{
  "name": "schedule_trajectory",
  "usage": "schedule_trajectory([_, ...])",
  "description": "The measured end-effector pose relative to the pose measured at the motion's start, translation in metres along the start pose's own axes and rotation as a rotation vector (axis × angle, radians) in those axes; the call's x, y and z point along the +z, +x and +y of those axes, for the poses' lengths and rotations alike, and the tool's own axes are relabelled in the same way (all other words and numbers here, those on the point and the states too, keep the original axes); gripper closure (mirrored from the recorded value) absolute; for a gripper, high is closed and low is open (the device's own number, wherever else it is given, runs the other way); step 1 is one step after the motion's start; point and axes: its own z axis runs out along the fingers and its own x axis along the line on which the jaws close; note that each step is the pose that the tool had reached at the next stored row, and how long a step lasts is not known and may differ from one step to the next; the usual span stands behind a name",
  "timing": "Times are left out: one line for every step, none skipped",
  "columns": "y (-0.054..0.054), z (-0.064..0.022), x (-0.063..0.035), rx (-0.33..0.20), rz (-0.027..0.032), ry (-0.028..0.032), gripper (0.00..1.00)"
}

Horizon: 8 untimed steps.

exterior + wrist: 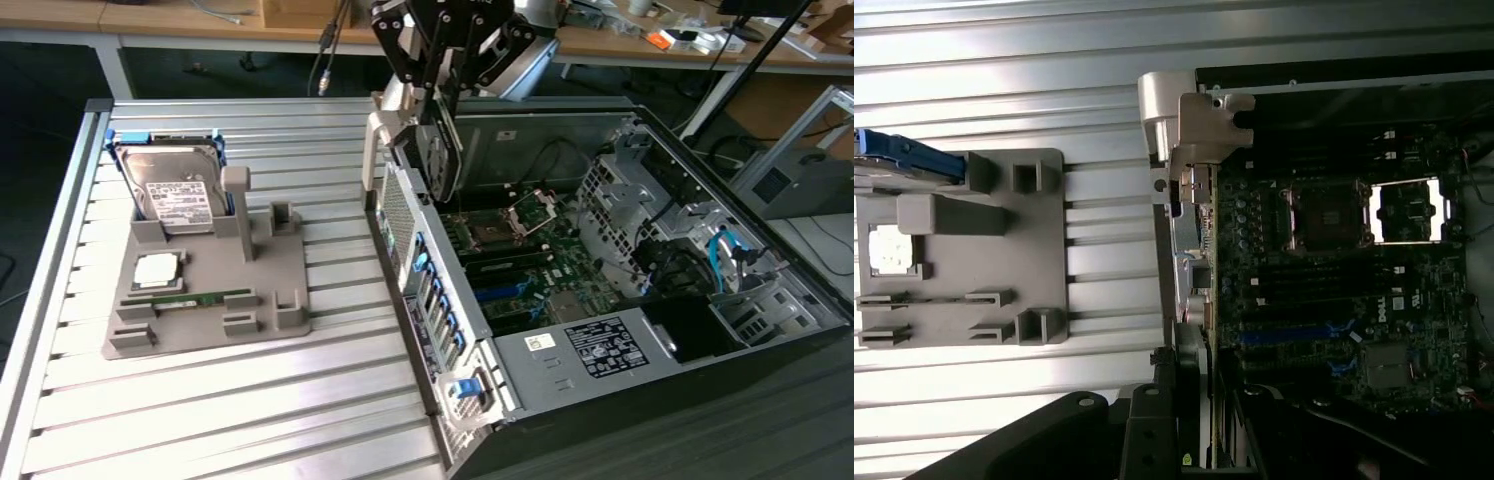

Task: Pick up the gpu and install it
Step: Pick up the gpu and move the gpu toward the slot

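I see the gpu (442, 155) as a thin, dark slab hanging edge-down. The black fingers of the gripper (449, 105) pinch it just inside the rear wall of the open computer case (400, 220), above the green motherboard (534, 270). Its face looks matte; I cannot make out its bracket or connector edge. The case wall is perforated grey steel. Outside that wall, a grey moulded fixture (200, 300) props a labelled hard drive (171, 195) upright.

Arm (523, 55) cropped at top — gpu (442, 150) markings unreadable (too dark).
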Motion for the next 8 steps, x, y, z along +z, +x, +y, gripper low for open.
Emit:
schedule_trajectory([-0.0005,0.0000,0.0001,0.000,0.0000,0.0000,0.73])
schedule_trajectory([-0.0013,-0.0001,0.0002,0.000,-0.0001,0.0000,0.73])
schedule_trajectory([-0.0024,-0.0001,0.0004,0.000,0.0000,0.0001,0.73])
schedule_trajectory([-0.0030,-0.0001,0.0005,0.000,0.0000,0.0001,0.73])
schedule_trajectory([-0.0035,-0.0001,0.0005,0.000,-0.0001,0.0001,0.73])
schedule_trajectory([-0.0042,-0.0001,0.0006,0.000,-0.0001,0.0001,0.73])
schedule_trajectory([-0.0047,-0.0001,0.0007,0.000,-0.0001,0.0002,0.73])
schedule_trajectory([-0.0053,-0.0001,0.0008,0.000,-0.0001,0.0002,0.73])
